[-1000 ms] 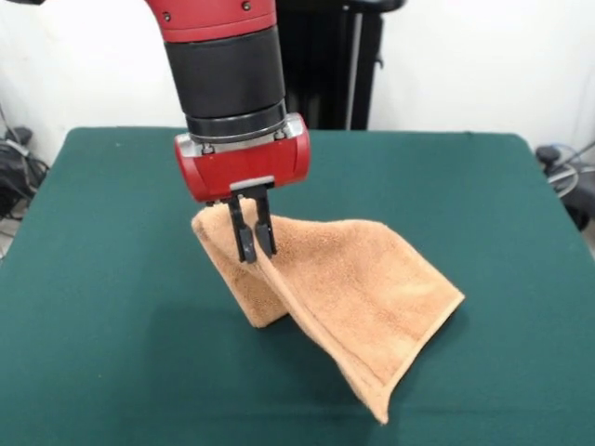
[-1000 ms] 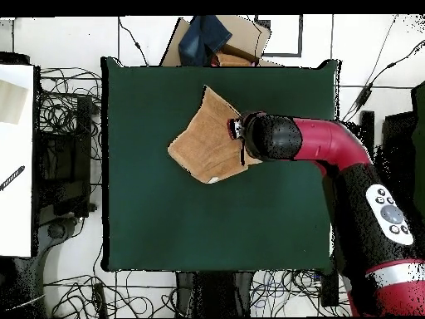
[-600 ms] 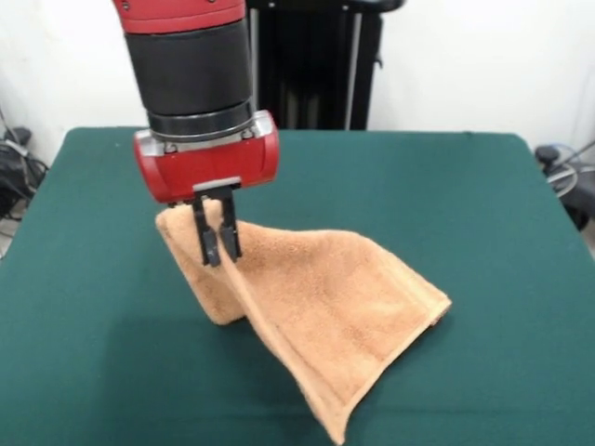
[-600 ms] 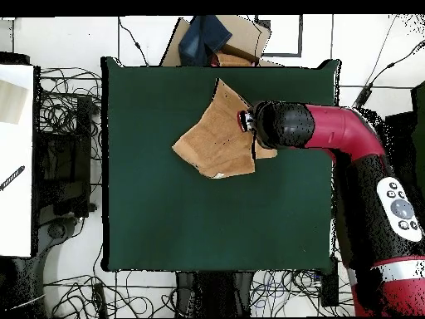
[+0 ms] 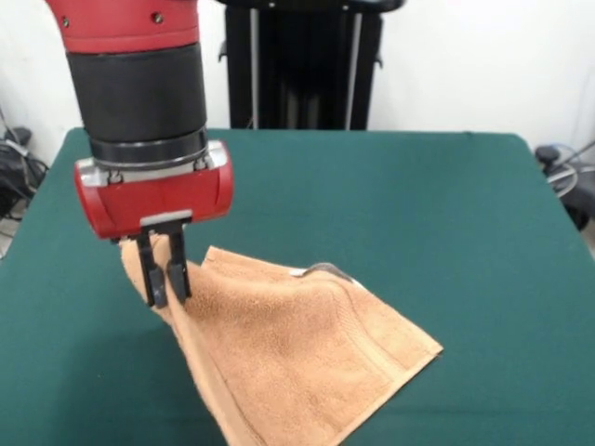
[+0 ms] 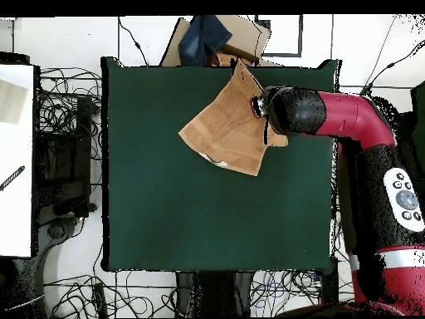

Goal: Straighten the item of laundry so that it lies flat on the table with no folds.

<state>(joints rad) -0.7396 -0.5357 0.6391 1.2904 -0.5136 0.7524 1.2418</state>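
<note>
A tan terry-cloth towel (image 5: pixel 297 353) with a woven border band hangs by one edge from my gripper (image 5: pixel 164 288). The gripper is shut on that raised edge, a little above the dark green table (image 5: pixel 418 204). From the pinched edge the towel slopes down to the right, and its lower part rests spread on the table. A small fold sits at its upper edge. From overhead, the towel (image 6: pixel 226 129) lies near the table's (image 6: pixel 166 208) top right part, with the arm's black and red end over its right side and the gripper (image 6: pixel 259 106) at the cloth.
A cardboard box (image 6: pixel 241 37) with a dark blue cloth (image 6: pixel 205 35) sits just beyond the table's top edge in the overhead view. Cables lie on the floor around the table. A white bench (image 6: pixel 17 158) stands at the left.
The gripper has carried the held edge left and toward the camera in the front view, dragging the towel along. The towel has opened out wider and lies lower on the table.
</note>
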